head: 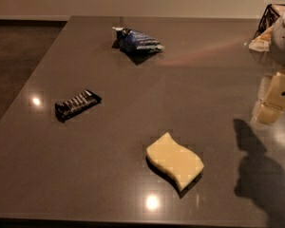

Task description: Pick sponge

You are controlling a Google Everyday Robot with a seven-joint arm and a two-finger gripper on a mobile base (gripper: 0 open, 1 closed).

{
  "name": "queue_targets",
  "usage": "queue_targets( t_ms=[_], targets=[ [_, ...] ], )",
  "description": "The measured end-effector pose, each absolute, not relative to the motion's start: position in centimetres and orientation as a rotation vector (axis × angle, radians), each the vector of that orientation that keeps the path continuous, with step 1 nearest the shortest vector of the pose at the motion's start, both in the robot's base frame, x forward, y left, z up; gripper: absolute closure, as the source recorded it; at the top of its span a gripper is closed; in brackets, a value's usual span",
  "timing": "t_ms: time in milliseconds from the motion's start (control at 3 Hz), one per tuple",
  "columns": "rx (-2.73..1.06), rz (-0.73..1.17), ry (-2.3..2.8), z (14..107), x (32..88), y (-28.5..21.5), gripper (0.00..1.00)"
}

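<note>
The sponge (175, 160) is a thick pale yellow foam slab with wavy edges. It lies flat on the dark table (133, 94), near the front, a little right of centre. My gripper (274, 98) shows at the right edge as cream hard-plastic fingers, held above the table, well to the right of the sponge and farther back. Nothing shows between the fingers. Its shadow falls on the table to the right of the sponge.
A black snack bar (77, 104) lies at the left. A blue crumpled chip bag (137, 41) lies at the back centre. A dark wire basket with pale items (270, 20) stands at the back right corner. The table's front edge runs along the bottom.
</note>
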State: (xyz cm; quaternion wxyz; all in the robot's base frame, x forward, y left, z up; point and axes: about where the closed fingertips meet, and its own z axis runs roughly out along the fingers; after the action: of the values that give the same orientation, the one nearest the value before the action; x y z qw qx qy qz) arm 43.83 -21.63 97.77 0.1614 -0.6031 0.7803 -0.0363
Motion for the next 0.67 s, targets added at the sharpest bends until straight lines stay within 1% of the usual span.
queue_targets(
  t_ms=[333,667],
  targets=[
    [-1.721,-0.104,2.227,97.8,43.8,-21.6,0.00],
    [-1.711,-0.041,2.195,96.6,42.7,-20.2,0.00]
  ],
)
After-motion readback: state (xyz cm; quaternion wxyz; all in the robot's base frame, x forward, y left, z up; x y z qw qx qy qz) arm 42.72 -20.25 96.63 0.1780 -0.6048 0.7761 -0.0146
